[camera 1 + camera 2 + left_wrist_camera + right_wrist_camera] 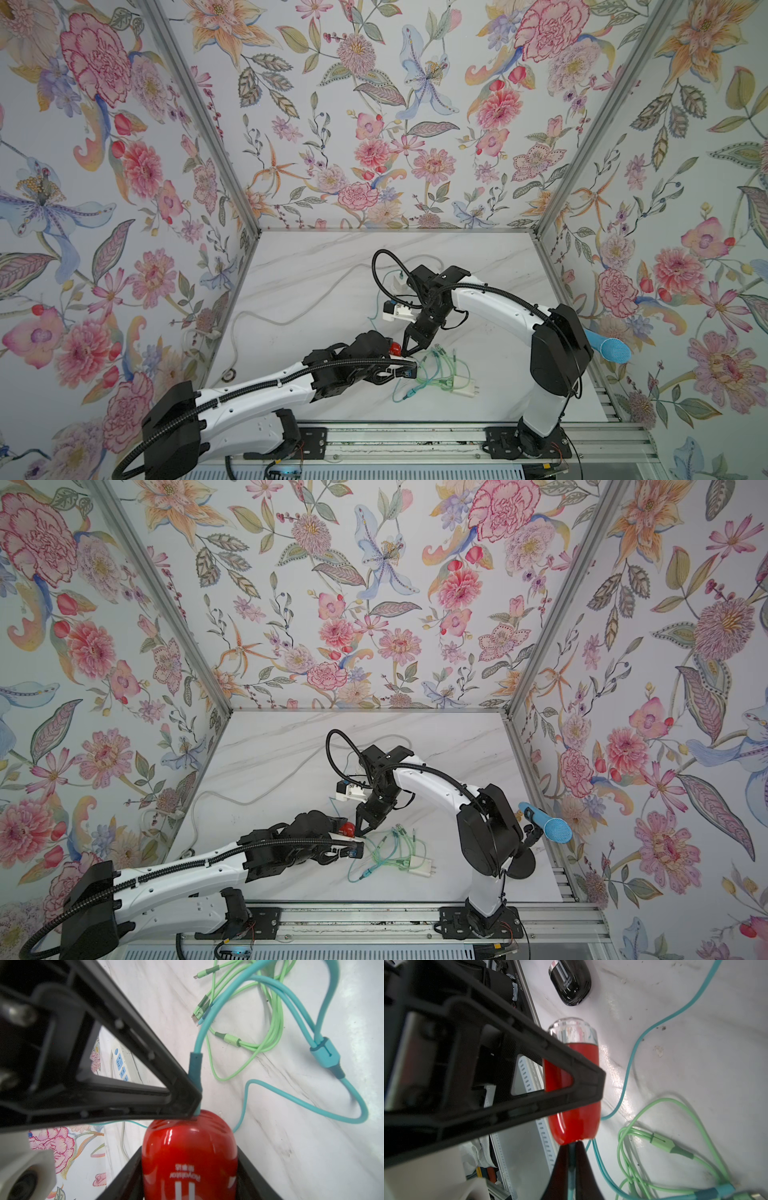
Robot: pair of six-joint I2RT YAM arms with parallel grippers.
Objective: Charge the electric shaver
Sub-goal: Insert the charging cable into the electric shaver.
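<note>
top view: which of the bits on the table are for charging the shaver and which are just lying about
For the job:
red shaver, gripped in the left hand
teal cable, plug pinched in the right hand at the shaver's base
power strip

Lying about:
green cable bundle
white plug adapter
black shaver

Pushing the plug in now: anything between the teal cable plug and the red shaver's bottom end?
Nothing visible. The teal cable plug, pinched in the right end effector, touches the glossy red electric shaver's vented end; the loose green cables lie aside.
</note>
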